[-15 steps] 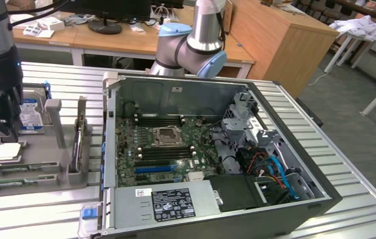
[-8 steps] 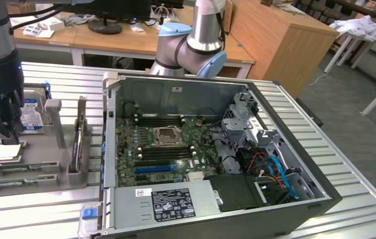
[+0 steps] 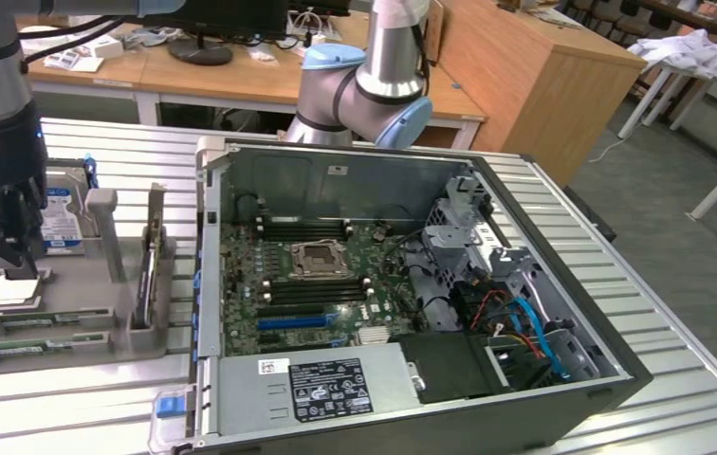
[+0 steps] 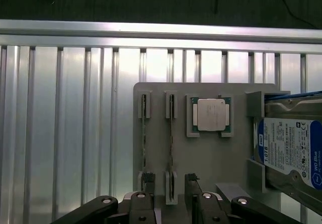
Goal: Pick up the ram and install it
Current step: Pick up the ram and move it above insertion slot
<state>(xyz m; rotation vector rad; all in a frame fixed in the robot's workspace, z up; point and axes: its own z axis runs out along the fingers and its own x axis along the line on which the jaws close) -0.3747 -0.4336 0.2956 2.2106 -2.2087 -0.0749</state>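
While hovering with fingers (image 4: 193, 196) released above the ram (image 4: 171, 143) in its tray (image 4: 211, 158), holding nothing.
Likely light, stiff, brittle: best pinched across the flat faces near mid-length.

the ram (image 4: 171, 143) is a long, thin green board standing on its edge, both ends held in slots of a grey holder (image 4: 211, 158) on the ribbed metal worktop (image 4: 70, 133). a second ram stick (image 4: 144, 138) stands parallel just beside it, slotted likewise.

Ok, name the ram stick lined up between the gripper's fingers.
The ram stick next to the processor; the farther stick lies off-centre from the open gripper.
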